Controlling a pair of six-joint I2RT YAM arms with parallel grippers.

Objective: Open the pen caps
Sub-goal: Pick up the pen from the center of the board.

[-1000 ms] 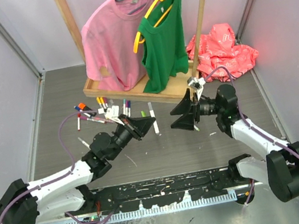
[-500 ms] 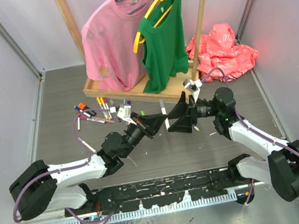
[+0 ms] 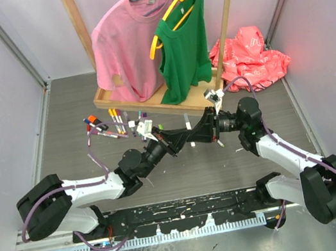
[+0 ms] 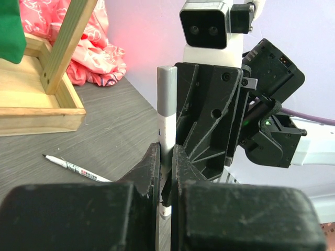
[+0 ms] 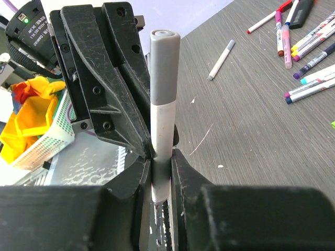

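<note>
- The left gripper point(image 4: 166, 157) comes in from 8 o'clock to the middle of the table. Its fingers are pinched narrowly on the white barrel of a marker point(image 4: 165, 130).
- The right gripper point(image 5: 159, 167) comes in from 4 o'clock and meets it head-on, tips almost touching. Its fingers are clamped on the same barrel.
- In both wrist views the marker stands upright between the two grippers. Its grey cap point(image 5: 165, 65) is seated on the top end, above both pairs of fingers and clear of them.
- In the top view the held marker points toward 12 o'clock from where the grippers meet.
- One thin pen point(image 4: 78, 168) lies flat on the table just past the grippers, well apart from them.
- At 10 o'clock from the grippers, a heap of loose markers point(image 3: 112, 123) lies on the table. Their coloured caps point(image 3: 92, 119) are on; orange, purple and yellow ones can be made out.
- At 12 o'clock stands a wooden rack point(image 3: 151, 102) with a pink shirt point(image 3: 124, 42) and a green top point(image 3: 185, 38) hanging from it.
- At 2 o'clock, a crumpled pink-red sheet point(image 3: 250, 56) lies by the far wall.
</note>
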